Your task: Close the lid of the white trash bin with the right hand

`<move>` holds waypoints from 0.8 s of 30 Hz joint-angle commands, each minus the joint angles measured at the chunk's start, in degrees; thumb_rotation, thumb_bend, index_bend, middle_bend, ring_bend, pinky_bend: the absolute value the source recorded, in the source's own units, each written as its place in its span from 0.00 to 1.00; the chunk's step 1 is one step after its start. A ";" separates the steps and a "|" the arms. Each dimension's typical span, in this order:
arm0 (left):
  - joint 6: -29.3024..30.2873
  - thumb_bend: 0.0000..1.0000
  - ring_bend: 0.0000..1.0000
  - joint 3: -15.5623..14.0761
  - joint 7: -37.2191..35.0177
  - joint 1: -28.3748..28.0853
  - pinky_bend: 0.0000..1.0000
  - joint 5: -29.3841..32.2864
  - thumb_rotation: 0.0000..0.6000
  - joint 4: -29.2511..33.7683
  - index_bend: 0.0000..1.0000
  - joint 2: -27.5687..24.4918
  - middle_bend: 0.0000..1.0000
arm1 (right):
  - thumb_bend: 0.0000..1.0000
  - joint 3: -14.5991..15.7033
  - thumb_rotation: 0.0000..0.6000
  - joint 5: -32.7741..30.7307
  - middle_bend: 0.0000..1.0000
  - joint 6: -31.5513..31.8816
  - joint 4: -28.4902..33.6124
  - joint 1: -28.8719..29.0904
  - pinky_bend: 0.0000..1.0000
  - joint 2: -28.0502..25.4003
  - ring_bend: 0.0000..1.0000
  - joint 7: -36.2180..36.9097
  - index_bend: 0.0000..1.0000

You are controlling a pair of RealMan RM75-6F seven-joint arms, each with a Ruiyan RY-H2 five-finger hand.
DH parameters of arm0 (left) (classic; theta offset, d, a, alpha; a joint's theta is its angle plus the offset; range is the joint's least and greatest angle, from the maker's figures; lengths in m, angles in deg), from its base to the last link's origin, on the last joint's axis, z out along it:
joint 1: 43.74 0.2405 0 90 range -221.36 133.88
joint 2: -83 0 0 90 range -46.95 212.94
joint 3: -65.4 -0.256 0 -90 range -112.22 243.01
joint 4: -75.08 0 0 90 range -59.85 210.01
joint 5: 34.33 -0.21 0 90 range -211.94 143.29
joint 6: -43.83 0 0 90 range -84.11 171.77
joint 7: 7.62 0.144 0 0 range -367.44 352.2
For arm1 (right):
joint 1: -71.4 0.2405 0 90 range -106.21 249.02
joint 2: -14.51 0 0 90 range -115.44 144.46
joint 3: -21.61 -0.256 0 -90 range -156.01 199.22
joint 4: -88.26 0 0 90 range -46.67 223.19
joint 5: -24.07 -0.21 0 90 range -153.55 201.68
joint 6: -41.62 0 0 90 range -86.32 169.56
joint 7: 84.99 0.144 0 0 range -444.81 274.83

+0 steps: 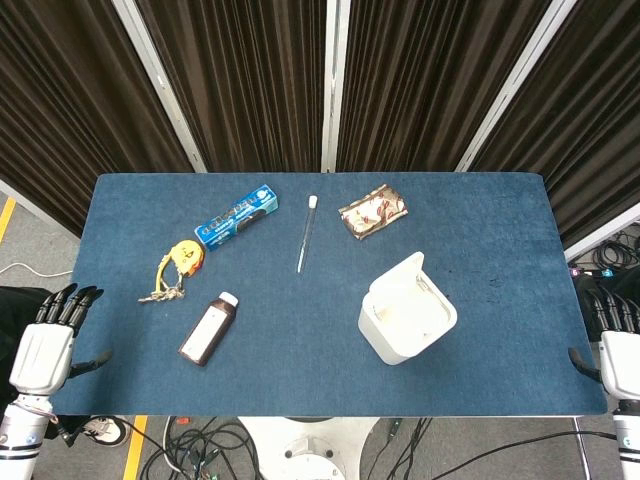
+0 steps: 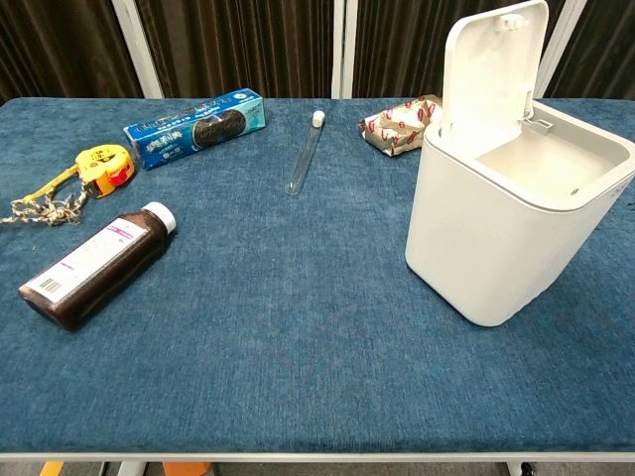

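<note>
The white trash bin (image 1: 407,320) (image 2: 511,213) stands on the blue table, right of centre near the front. Its lid (image 1: 398,277) (image 2: 492,69) is raised upright at the bin's far-left side, leaving the inside open. My right hand (image 1: 618,345) hangs off the table's right edge, well apart from the bin, fingers extended and holding nothing. My left hand (image 1: 52,332) hangs off the left edge, fingers spread, empty. Neither hand shows in the chest view.
A brown medicine bottle (image 1: 208,329) (image 2: 97,265) lies front left. Behind it are a yellow tape measure with a knotted string, a blue cookie box (image 1: 236,217) (image 2: 194,127), a glass tube (image 1: 306,233) (image 2: 305,153) and a snack wrapper (image 1: 373,210) (image 2: 397,126).
</note>
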 commanded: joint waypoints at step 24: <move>-0.72 0.00 0.06 -0.21 -0.31 -0.08 0.14 0.29 1.00 -0.95 0.15 0.61 0.13 | 1.00 -1.62 1.00 12.99 0.00 -2.12 12.05 8.24 0.00 -6.41 0.00 -2.97 0.00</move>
